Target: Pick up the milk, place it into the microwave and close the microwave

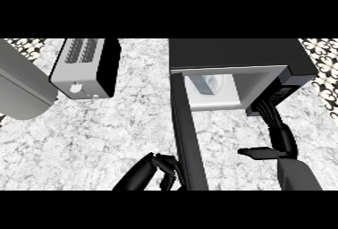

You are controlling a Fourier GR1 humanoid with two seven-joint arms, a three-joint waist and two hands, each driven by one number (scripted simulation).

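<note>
the right hand (285,142) comes up from the lower right on its grey forearm (300,175), released and holding nothing: the fingers (267,109) run straight out to the front right corner of the microwave (238,53), ending against the dark panel beside the opening, and the thumb (254,152) sticks out sideways to the left over the counter. just left of those fingers the light grey cavity gapes wide, and the milk carton (209,84) stands inside it, white with a bluish face, set toward the left wall and apart from the hand. the door (188,143) hangs from the left side of the opening and is swung right out toward me, so i see it nearly edge on, a long dark strip running down to the bottom of the view. tucked against the left face of that strip, low down, is the left hand (146,172), a black shape beside the door; from here i cannot tell whether it is open or closed, or whether it really touches the door. the marbled counter (125,129) spreads under both hands. farther off at the upper left sits a silver toaster (82,67) with black sides, and left of it a large plain grey object (20,85) runs out of view. black and white patterned tiles (325,58) show behind the microwave at the top right.
</note>
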